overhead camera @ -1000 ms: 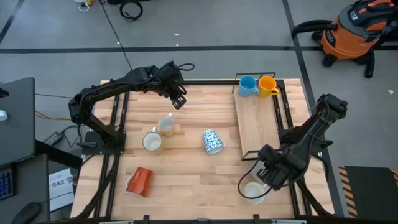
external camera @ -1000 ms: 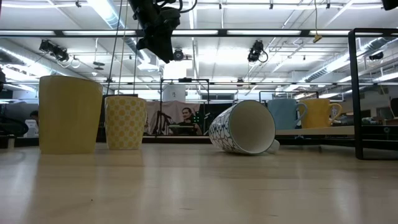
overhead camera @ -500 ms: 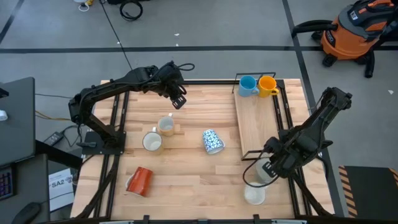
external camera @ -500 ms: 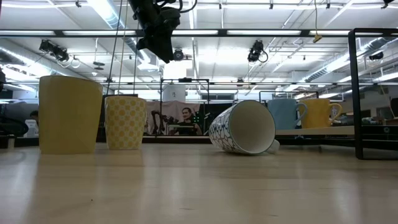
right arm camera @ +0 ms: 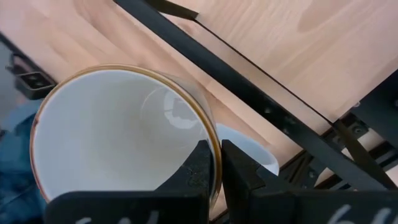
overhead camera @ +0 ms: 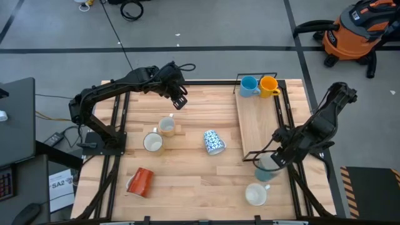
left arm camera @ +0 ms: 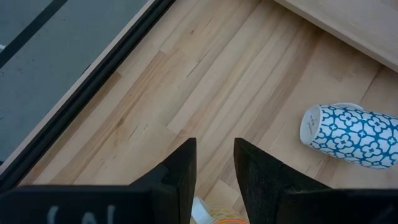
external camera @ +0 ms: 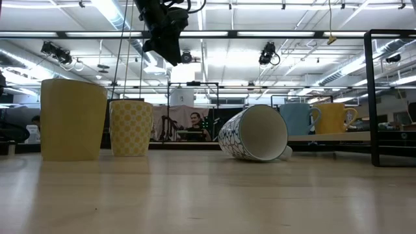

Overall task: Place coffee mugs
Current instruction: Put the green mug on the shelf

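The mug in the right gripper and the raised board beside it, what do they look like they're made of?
The mug pinched by its rim in the right gripper looks like glazed ceramic: a glossy white inside catching reflections, with a brown rim line. The raised board looks like pale wood with a smooth finish, its grain showing.

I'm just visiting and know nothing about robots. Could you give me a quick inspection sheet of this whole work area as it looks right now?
Surface: wooden table with a raised board on its right side.
Job's things: blue mug and orange mug upright on the board; patterned mug and red mug on their sides; two cream mugs upright; white mug near the front edge.
Clutter: nothing seen.
Grippers: right gripper, jaws pinching the rim of a lifted mug; left gripper held above the table's back left, jaws apart, empty.
Cables: black cable on the floor.
Surroundings: orange vacuum, desk.
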Robot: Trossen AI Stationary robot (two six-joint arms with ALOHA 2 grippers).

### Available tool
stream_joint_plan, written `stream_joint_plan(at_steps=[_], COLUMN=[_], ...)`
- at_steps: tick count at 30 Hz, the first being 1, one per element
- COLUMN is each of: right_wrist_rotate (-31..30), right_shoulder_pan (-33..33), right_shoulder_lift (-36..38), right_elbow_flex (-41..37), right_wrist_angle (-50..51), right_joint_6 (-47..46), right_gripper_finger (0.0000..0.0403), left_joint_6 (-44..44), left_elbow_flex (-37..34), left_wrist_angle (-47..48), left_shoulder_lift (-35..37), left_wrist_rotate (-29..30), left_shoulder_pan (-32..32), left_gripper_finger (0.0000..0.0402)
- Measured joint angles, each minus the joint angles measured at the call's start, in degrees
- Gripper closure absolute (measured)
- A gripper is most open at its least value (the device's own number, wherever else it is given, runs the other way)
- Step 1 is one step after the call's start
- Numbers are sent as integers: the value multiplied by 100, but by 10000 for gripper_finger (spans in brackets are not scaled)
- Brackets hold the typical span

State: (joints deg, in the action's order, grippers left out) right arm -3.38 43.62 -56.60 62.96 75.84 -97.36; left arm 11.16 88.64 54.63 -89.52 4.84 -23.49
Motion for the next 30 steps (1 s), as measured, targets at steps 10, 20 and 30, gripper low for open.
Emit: stream_joint_plan(at_steps=[10,20,30], right_wrist_rotate=[0,-1229,-3357], right_shoulder_pan=[-153,-520,-1535], right_shoulder_lift=[786,1112,1093], right_elbow_flex=[2,7,7], right_wrist_angle=[-543,-1099,-697], right_joint_6=[-22,-629,-574], right_gripper_finger=[377,377,377], left_joint_6=[1,2,2], left_elbow_flex=[0,0,0], left_wrist_angle=[-96,-103,-149], left_shoulder_lift=[0,0,0], left_wrist_rotate=[0,0,0], left_shoulder_pan=[-1,-1,-1], left_gripper_finger=[288,288,288])
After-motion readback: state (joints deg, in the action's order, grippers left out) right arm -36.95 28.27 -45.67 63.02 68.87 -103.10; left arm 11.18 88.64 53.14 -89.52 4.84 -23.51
